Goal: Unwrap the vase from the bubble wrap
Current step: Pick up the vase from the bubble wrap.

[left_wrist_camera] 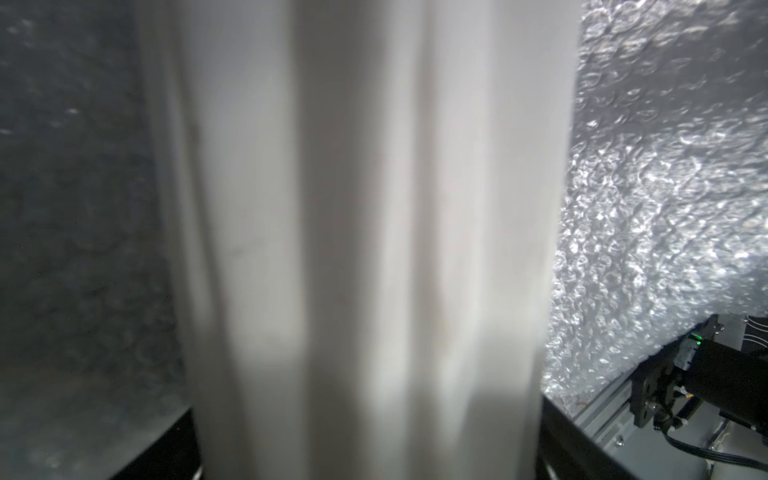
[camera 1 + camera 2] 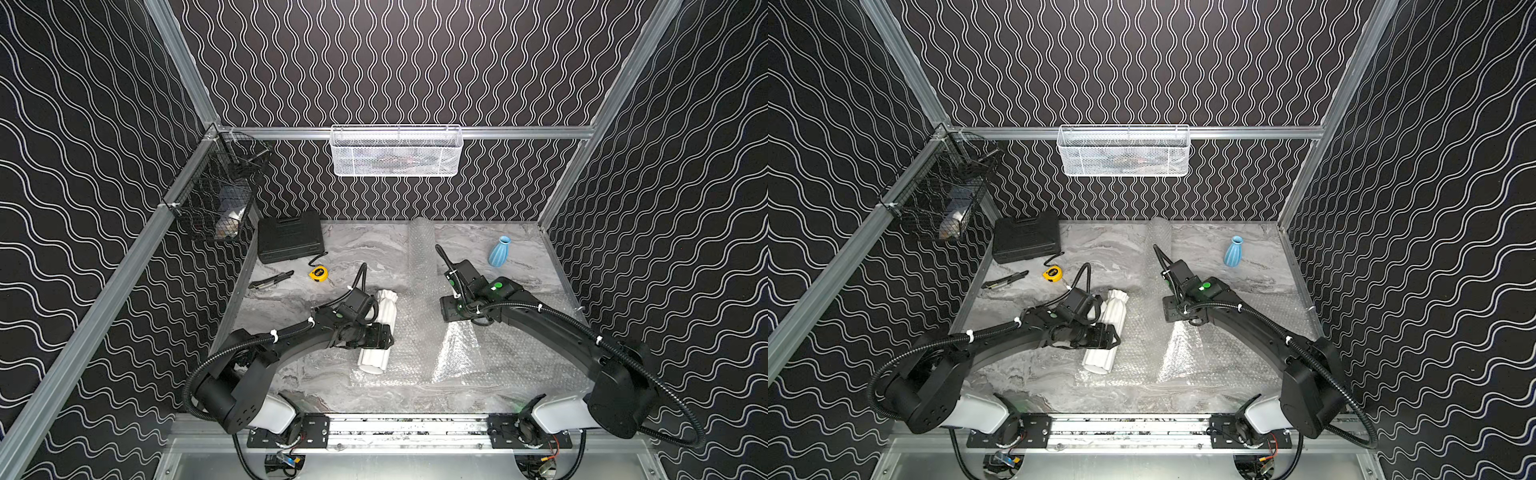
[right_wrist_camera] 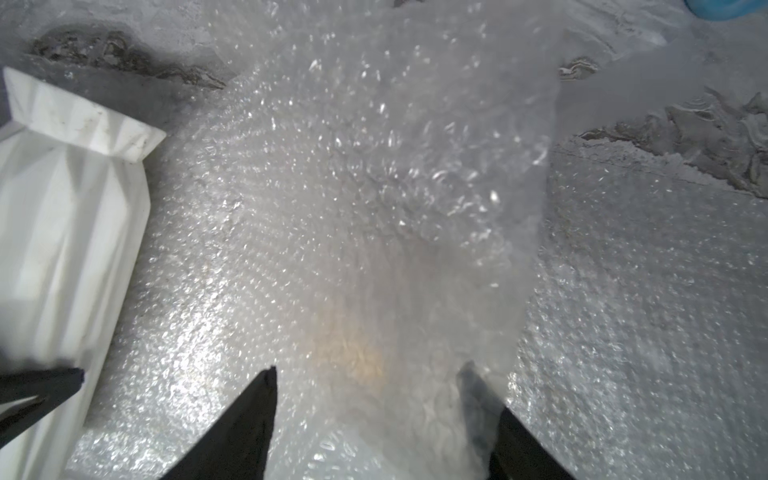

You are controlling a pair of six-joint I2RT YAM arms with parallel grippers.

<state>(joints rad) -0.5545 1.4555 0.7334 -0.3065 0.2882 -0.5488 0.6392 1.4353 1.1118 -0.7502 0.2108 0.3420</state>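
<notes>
White faceted vase (image 1: pixel 374 232), bare, clamped between the left jaws, lying on the bubble wrap (image 3: pixel 374 187) spread on the bench (image 2: pixel 365 245). Right jaws parted, the wrap's loose end draped over one finger (image 3: pixel 519 449); it may snag and tug the sheet beneath the vase.

**Operator:** Where does the vase sit?

**Spotter:** You have the vase (image 2: pixel 379 358) lying on its side left of centre, on the left edge of the bubble wrap (image 2: pixel 519 353), mouth toward the far side. The wrap covers the middle and right of the table (image 2: pixel 365 249), with one strip reaching the far wall.

**Operator:** And the rest?

**Spotter:** At the far right you'll find a small vase (image 2: pixel 498 251) upright on bare table. In the far left corner lies a case (image 2: pixel 289 235), with a tape measure (image 2: pixel 318 273) just near of it and a hand tool (image 2: pixel 270 280) left of that. A wire basket (image 2: pixel 216 195) hangs on the left wall and a mesh basket (image 2: pixel 397 151) on the far rail.
</notes>
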